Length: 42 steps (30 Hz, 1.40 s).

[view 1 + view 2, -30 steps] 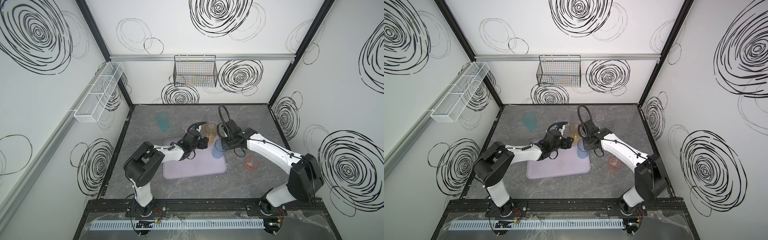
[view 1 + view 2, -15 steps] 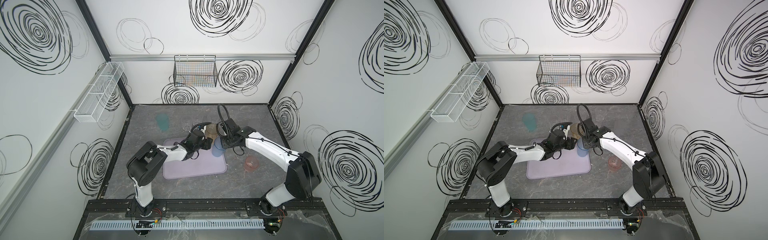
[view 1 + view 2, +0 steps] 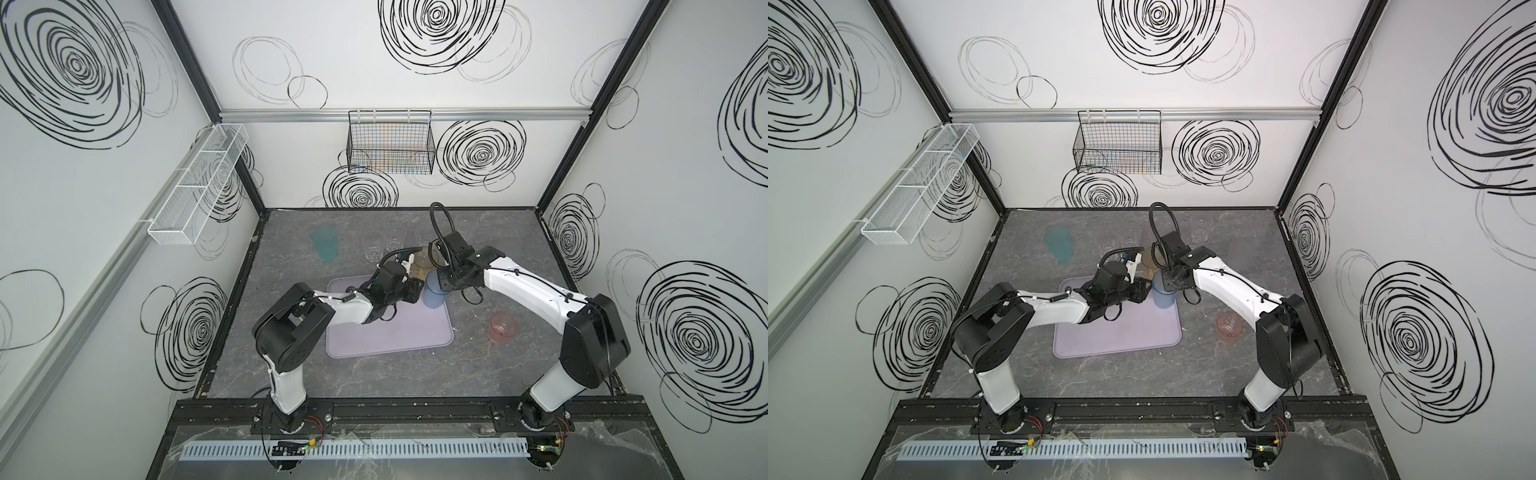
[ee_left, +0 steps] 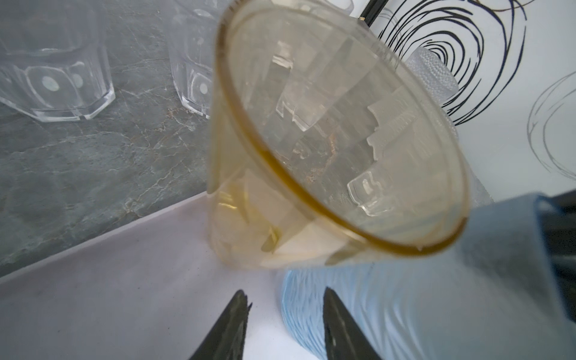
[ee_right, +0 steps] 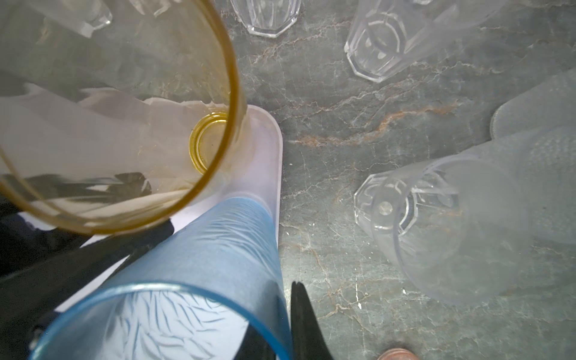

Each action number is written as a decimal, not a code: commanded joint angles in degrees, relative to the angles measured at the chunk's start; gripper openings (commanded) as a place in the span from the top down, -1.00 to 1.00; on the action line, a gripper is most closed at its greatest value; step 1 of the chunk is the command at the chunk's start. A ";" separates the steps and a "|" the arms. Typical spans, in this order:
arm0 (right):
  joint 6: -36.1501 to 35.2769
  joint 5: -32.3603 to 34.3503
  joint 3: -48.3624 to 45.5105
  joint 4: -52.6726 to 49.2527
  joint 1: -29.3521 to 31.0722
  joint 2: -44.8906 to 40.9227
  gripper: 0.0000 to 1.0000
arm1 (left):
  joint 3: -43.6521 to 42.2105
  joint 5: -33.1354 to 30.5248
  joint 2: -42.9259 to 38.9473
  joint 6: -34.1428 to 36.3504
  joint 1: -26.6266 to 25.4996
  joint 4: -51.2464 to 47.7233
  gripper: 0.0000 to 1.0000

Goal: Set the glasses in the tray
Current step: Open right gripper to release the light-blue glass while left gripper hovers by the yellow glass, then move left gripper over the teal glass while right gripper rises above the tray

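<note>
No writing, label or number is legible on anything here.

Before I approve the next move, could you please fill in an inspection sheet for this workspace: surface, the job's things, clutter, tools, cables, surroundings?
Surface: dark marbled table; no spill seen.
Job's things: the amber glass stands in the far right corner of the lilac tray; the blue glass is beside it. The teal glass, clear glasses and pink glass are on the table, outside the tray.
Clutter: nothing seen.
Tools: left tool open, holding nothing, near the amber glass; right tool shut on the blue glass's wall.
Cables: black cable loop above the right wrist; thinner cable above the left wrist.
Surroundings: black wire basket on the back wall; white mesh basket on the left wall.
</note>
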 commanded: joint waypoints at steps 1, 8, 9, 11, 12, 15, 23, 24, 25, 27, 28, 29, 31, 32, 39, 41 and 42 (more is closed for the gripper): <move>-0.92 3.01 2.18 -2.82 -0.37 1.60 0.80 | 0.31 0.40 -1.51 0.01 0.01 1.86 0.15; -1.21 0.71 5.44 -4.35 -0.55 1.10 0.39 | -5.21 -2.02 -9.37 -0.83 0.76 0.75 0.16; -1.20 0.29 5.79 -4.56 -0.78 1.05 0.33 | -5.86 -2.49 -10.22 -0.89 1.32 0.48 0.15; -1.22 -1.42 6.22 -4.62 -1.41 0.57 0.26 | -6.75 -3.41 -11.22 -1.09 2.94 0.06 0.15; -1.31 -2.65 6.15 -4.37 -1.87 0.23 0.23 | -7.00 -3.80 -11.34 -1.06 3.90 -0.09 0.14; -1.41 -5.48 6.65 -4.40 -3.16 -0.69 0.12 | -6.73 -3.53 -10.57 -1.67 6.26 0.26 0.11; -1.14 -6.33 8.15 -4.20 -5.96 -4.41 -0.06 | 0.38 -4.05 -0.92 -2.29 6.70 0.69 0.09; -0.99 -6.46 7.85 -3.77 -6.38 -5.07 -0.06 | 1.23 -4.09 0.08 -2.39 6.57 0.67 0.09; -0.83 -6.66 7.40 -3.22 -6.81 -5.73 -0.06 | 2.11 -4.11 1.17 -2.46 6.45 0.44 0.09; -0.82 -7.34 6.33 -2.09 -7.57 -6.92 -0.07 | 3.48 -4.01 2.88 -2.60 5.97 0.24 0.08; -0.89 -7.52 5.73 -1.50 -7.96 -7.61 -0.07 | 4.07 -4.00 3.66 -2.62 5.68 0.24 0.08; -0.86 -7.72 5.13 -0.93 -8.27 -8.09 -0.07 | 4.64 -4.00 4.28 -2.51 5.32 0.07 0.08; -0.94 -8.15 4.17 0.17 -8.86 -9.02 -0.07 | 5.61 -3.91 5.23 -2.32 4.58 -0.41 0.08; -1.09 -8.18 3.78 0.62 -9.13 -9.45 -0.07 | 5.97 -4.05 5.56 -2.22 4.19 -0.54 0.08; -1.93 -8.50 1.17 3.62 -9.97 -11.88 -0.07 | 6.73 -4.27 6.24 -1.87 2.92 -1.25 0.08; -1.84 -8.71 0.97 3.72 -10.06 -11.99 -0.07 | 6.40 -4.53 5.91 -1.70 3.00 -1.58 0.07; -1.85 -8.80 0.99 3.67 -10.10 -11.98 -0.07 | 6.17 -4.75 5.57 -1.61 3.17 -1.81 0.06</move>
